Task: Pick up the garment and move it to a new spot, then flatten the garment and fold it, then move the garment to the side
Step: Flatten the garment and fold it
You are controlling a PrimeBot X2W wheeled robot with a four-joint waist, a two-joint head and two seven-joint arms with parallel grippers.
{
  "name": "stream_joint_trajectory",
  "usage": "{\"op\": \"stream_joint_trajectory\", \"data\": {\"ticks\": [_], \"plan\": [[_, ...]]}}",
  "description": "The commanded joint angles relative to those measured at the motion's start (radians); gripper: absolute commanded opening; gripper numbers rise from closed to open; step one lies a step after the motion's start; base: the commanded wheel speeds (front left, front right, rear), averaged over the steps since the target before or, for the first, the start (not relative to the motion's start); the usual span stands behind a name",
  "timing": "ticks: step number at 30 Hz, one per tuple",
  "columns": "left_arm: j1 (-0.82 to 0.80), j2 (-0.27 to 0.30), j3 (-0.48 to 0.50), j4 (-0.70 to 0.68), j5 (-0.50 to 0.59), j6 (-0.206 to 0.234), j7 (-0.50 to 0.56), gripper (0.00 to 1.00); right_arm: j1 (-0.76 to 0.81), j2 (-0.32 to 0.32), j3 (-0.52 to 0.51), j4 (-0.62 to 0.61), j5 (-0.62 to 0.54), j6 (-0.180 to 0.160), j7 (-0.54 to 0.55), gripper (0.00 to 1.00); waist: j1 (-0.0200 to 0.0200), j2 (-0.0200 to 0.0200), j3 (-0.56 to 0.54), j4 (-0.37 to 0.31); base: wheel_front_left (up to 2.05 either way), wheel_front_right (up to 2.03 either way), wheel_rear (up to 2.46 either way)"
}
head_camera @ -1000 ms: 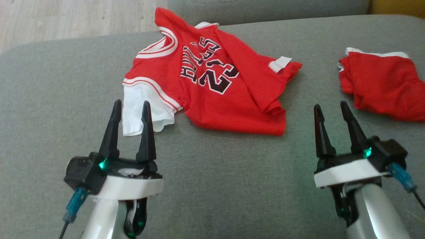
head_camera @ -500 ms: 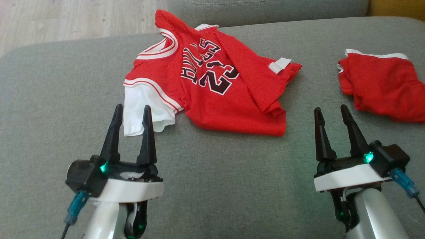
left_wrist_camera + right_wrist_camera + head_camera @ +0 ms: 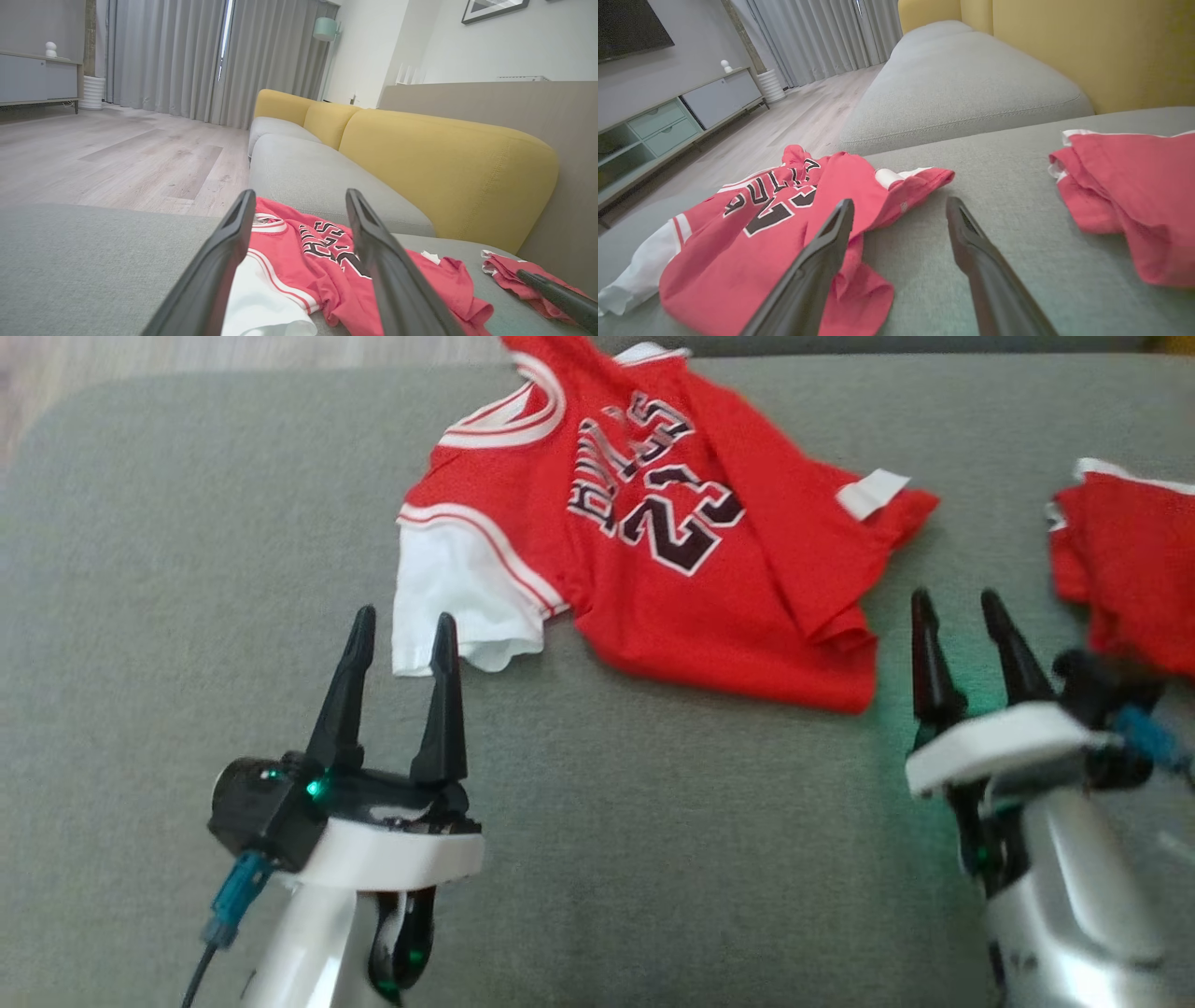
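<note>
Though displaced up and to the right across the head view since a second ago, judged unmoved: camera shift only, affecting jersey and sofa seat alike. Lies rumpled, number up, mid-seat. Found left hand wide open and empty, just short of the white sleeve. Found right hand likewise open and empty, now slightly nearer the hem. Pickup not yet begun.
</note>
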Motion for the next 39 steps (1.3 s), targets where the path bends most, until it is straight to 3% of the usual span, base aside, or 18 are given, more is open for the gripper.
{"op": "stream_joint_trajectory", "data": {"ticks": [1,12,14,21,27,32,39], "plan": [[-0.043,0.007,0.021,-0.032,-0.009,0.0,-0.005,1.0,-0.071,0.003,0.011,0.002,0.018,-0.001,0.017,1.0,-0.0001,-0.0001,0.034,0.034,0.0,0.0,0.0],[-0.076,0.007,-0.015,-0.027,-0.028,0.006,-0.005,1.0,-0.318,0.003,0.009,0.35,0.158,-0.001,0.078,1.0,-0.0001,-0.0001,0.098,0.103,0.0,0.0,0.0],[-0.078,0.007,-0.017,-0.026,-0.028,0.006,-0.005,1.0,-0.349,0.003,0.018,0.392,0.164,-0.001,0.047,0.0,-0.0001,-0.0001,0.099,0.109,0.0,0.0,0.0],[-0.072,0.007,-0.012,-0.02,-0.026,0.009,-0.005,1.0,-0.413,0.003,0.047,0.429,0.105,-0.001,-0.079,0.0,-0.0001,-0.0001,0.084,0.112,0.0,0.0,0.0],[-0.051,0.007,-0.005,-0.018,-0.031,0.014,-0.005,1.0,-0.432,0.003,0.038,0.349,0.022,-0.001,-0.118,0.0,-0.0001,-0.0001,0.044,0.101,0.0,0.0,0.0],[-0.047,0.007,-0.011,-0.024,-0.035,0.018,-0.005,1.0,-0.442,-0.015,0.017,0.261,-0.021,-0.001,-0.107,0.0,-0.0001,-0.0001,0.028,0.103,0.0,0.0,0.0],[-0.052,0.007,-0.023,-0.036,-0.046,0.02,-0.005,1.0,-0.524,-0.1,-0.049,0.228,-0.085,-0.001,0.012,0.0,-0.0001,-0.0001,0.054,0.143,0.0,0.0,0.0]]}}
